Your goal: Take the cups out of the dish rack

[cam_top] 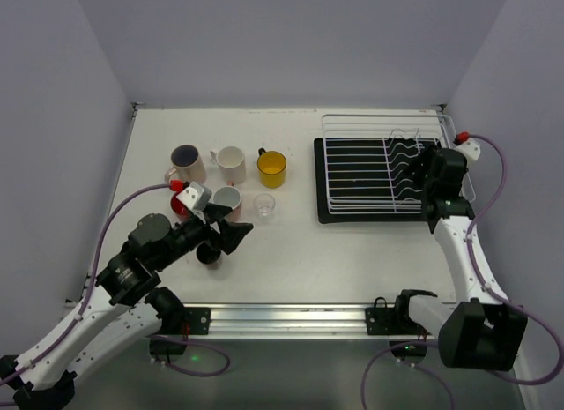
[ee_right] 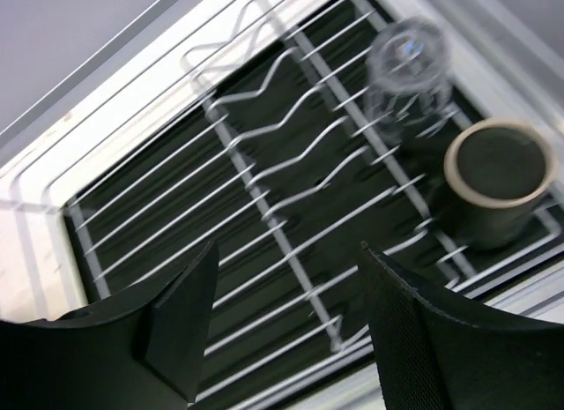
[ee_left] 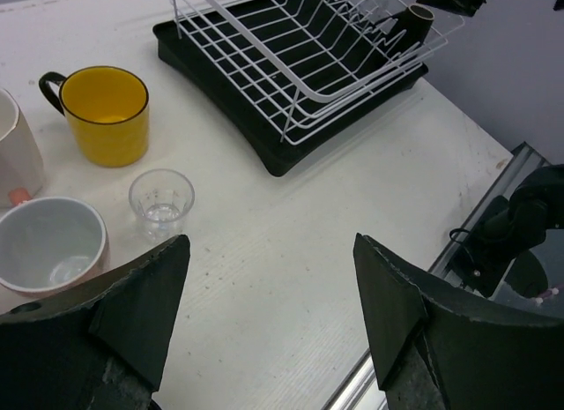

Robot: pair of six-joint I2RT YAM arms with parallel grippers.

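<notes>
The white wire dish rack (cam_top: 357, 167) sits on its black tray at the right. My right gripper (cam_top: 438, 182) hovers open over its right end. In the right wrist view the gripper (ee_right: 289, 249) is above the wires; a clear glass (ee_right: 405, 62) and a dark cup with a cream rim (ee_right: 493, 176) stand in the rack beyond the right finger. My left gripper (cam_top: 231, 234) is open and empty above the table. In its wrist view (ee_left: 271, 242) a yellow mug (ee_left: 106, 115), a clear glass (ee_left: 161, 198) and a white cup (ee_left: 48, 247) stand ahead on the left.
On the table's left stand a cream mug with a dark inside (cam_top: 187, 163), a white mug (cam_top: 231, 163), a red cup (cam_top: 179, 205) partly hidden by the arm, and a dark cup (cam_top: 210, 256) under my left wrist. The rail (cam_top: 291, 317) runs along the near edge.
</notes>
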